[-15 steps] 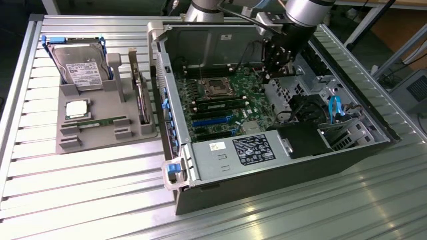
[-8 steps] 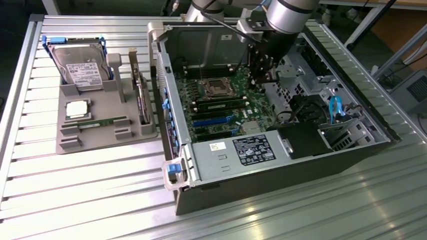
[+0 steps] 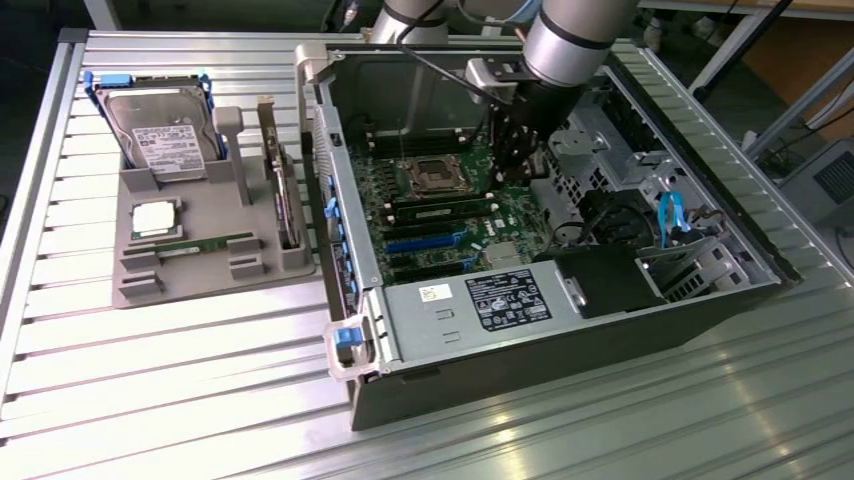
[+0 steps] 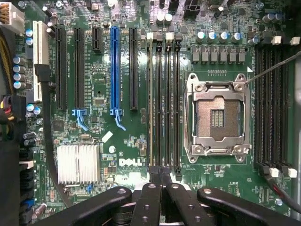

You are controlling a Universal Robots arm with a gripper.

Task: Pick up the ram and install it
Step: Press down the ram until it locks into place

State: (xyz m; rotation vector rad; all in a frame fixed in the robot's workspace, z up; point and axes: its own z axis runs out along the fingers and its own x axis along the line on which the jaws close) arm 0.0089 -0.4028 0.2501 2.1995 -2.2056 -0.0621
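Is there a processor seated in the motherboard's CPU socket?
No, the CPU socket sits open and bare, with its contact field exposed.

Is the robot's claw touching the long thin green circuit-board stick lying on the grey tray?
Apart. The exterior view shows the long thin green circuit-board stick on the grey tray, while the claw hangs inside the open computer case.

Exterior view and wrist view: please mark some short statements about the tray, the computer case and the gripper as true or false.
1. A green ram stick lies on the grey tray. True.
2. The processor socket on the motherboard is empty. True.
3. The hard drive sits inside the computer case. False: it stands on the tray.
4. The gripper is above the tray. False: it is inside the case, over the motherboard.
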